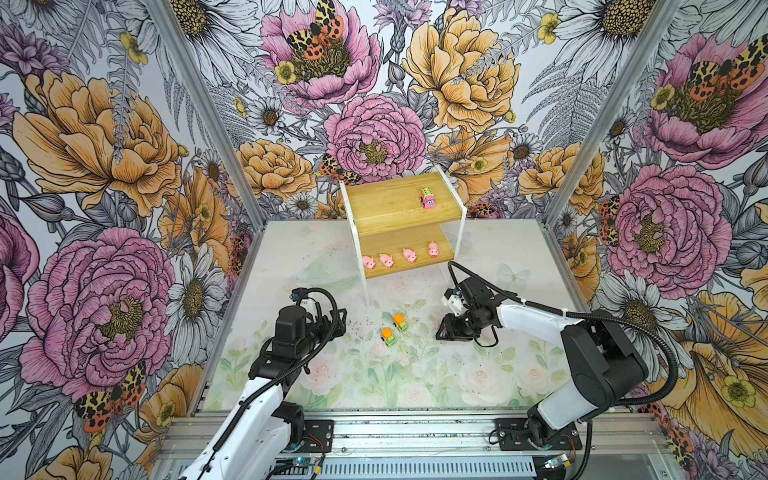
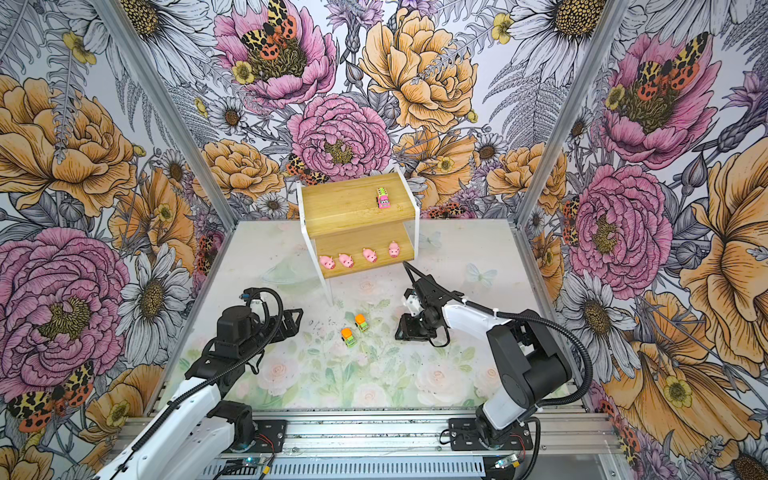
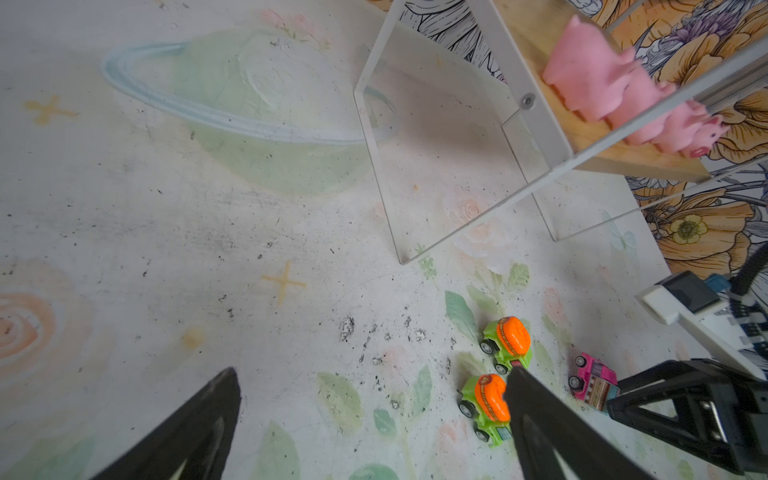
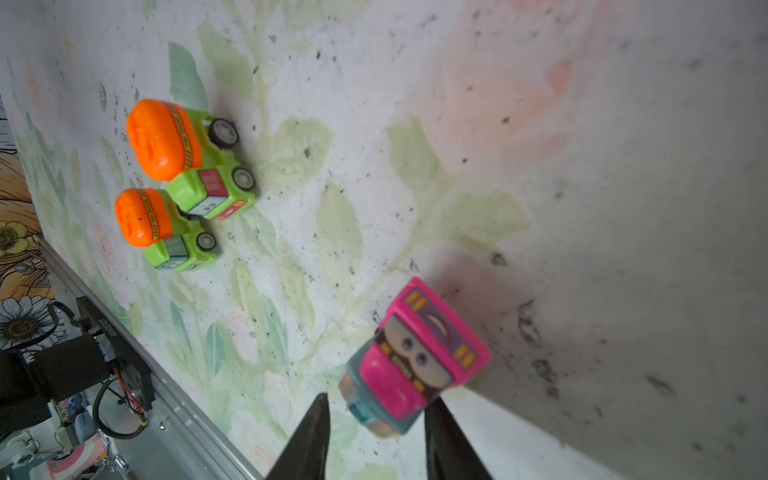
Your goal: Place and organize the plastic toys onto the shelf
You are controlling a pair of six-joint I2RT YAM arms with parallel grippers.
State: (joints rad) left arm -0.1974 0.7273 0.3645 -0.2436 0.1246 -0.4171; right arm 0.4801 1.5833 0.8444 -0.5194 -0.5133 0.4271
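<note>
In both top views the shelf (image 1: 390, 203) stands far back with four pigs (image 1: 386, 260) lined up on its low step and one pink car (image 1: 428, 198) on top, while two green trucks (image 1: 400, 322) sit on the table (image 1: 291, 257) between the left gripper (image 1: 338, 320) and the right gripper (image 1: 441, 332). In the left wrist view the left gripper (image 3: 374, 374) has its fingers wide and empty beside the trucks, maybe ready for one. In the right wrist view the right gripper (image 4: 379, 404) has its fingers close on each side of the other pink car (image 4: 415, 353) on the table, but I cannot tell if they pinch it.
</note>
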